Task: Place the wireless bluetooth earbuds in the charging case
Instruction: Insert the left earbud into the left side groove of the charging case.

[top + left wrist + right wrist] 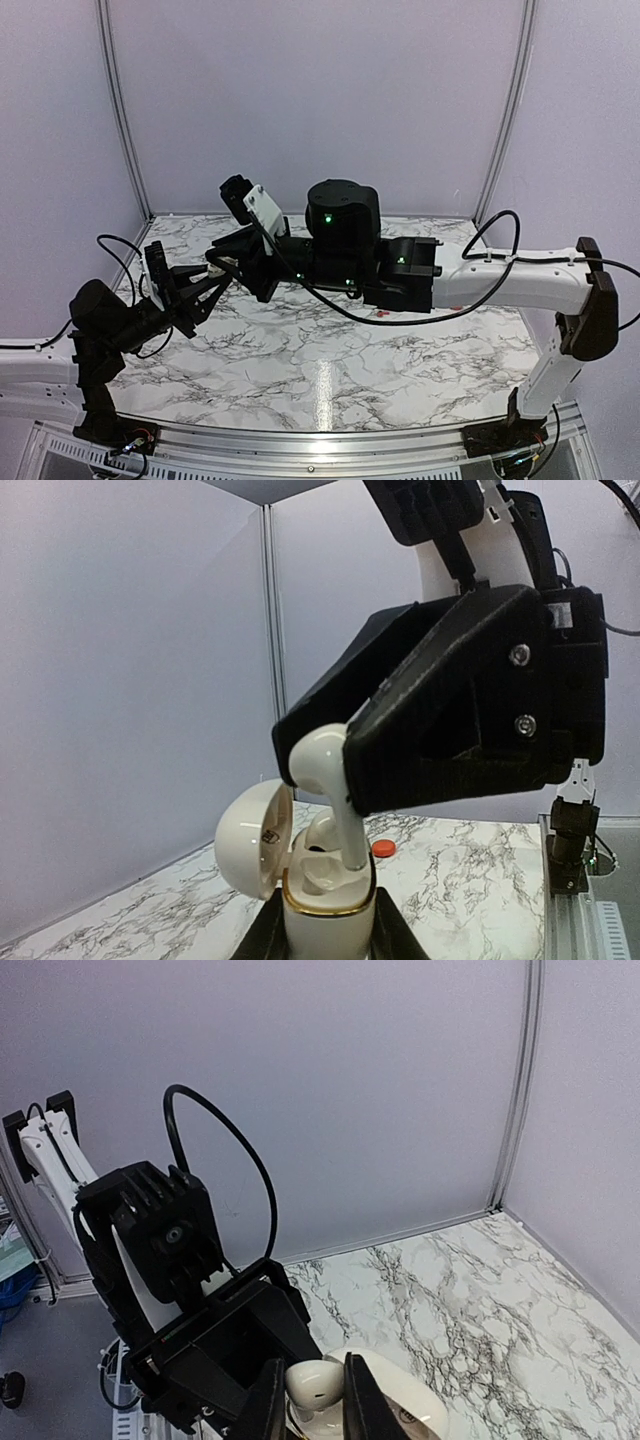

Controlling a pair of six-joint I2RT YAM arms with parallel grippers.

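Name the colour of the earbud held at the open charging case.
The earbud is white; the left wrist view shows it best.

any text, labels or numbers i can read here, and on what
None readable. One small dark marking sits inside the open lid of the white charging case, too blurred to read.

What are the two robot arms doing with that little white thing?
The left end effector grips a glossy white rounded charging case with a gold rim, its lid flipped open. The right end effector pinches a white plastic stemmed earbud, whose stem tip dips into the case. It is not seated yet.
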